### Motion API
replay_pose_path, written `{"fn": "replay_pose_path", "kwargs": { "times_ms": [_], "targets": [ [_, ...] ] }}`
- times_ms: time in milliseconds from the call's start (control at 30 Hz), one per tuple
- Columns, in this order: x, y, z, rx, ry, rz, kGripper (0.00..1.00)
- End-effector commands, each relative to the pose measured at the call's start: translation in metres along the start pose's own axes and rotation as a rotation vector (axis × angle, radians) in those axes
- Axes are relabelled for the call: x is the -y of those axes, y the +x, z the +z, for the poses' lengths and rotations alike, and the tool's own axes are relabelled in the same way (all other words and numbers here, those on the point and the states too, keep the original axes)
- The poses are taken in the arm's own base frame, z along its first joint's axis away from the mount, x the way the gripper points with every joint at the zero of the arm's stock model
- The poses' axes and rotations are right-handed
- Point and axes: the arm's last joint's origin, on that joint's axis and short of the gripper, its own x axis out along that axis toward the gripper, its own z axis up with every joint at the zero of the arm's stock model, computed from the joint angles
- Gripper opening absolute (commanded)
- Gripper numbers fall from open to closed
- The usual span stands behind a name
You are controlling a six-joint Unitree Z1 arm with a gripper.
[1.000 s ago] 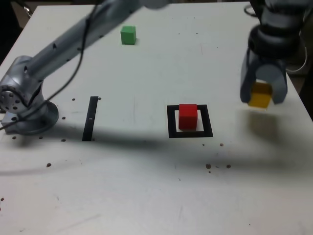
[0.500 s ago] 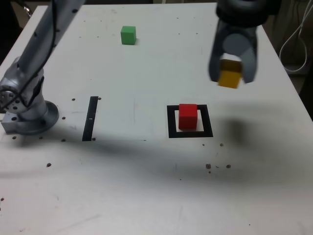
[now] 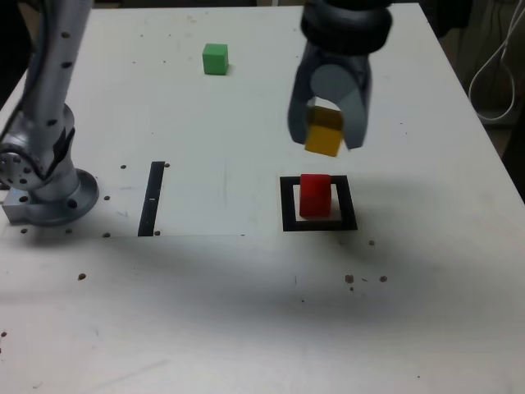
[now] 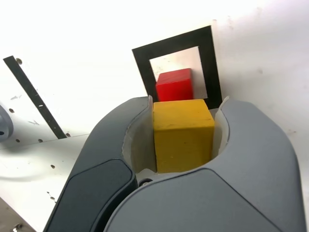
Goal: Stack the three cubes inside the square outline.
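Note:
My gripper (image 3: 325, 138) is shut on the yellow cube (image 3: 323, 131), held in the air just above and slightly behind the red cube (image 3: 315, 195). The red cube sits inside the black square outline (image 3: 288, 207) on the white table. In the wrist view the yellow cube (image 4: 182, 133) is clamped between the two grey fingers (image 4: 120, 159), with the red cube (image 4: 174, 85) and the square outline (image 4: 142, 67) right beyond it. The green cube (image 3: 215, 59) rests alone at the far side of the table, toward the exterior view's left.
A narrow black strip (image 3: 152, 198) lies flat to the exterior view's left of the outline. The arm's grey base (image 3: 45, 180) stands at the left edge. A white cable (image 3: 500, 61) hangs off the table's right side.
The gripper carried the yellow cube from the exterior view's right side leftward, until it hangs over the red cube in the outline. Red and green cubes stayed put.

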Motion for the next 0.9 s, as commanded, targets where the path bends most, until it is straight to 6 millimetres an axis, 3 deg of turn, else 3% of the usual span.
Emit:
{"fn": "replay_pose_path", "kwargs": {
  "times_ms": [0,867],
  "targets": [
    [0.001,0.001,-0.004,0.007,-0.008,0.005,0.10],
    [0.007,0.031,-0.015,0.074,-0.056,-0.029,0.10]
  ]
}}
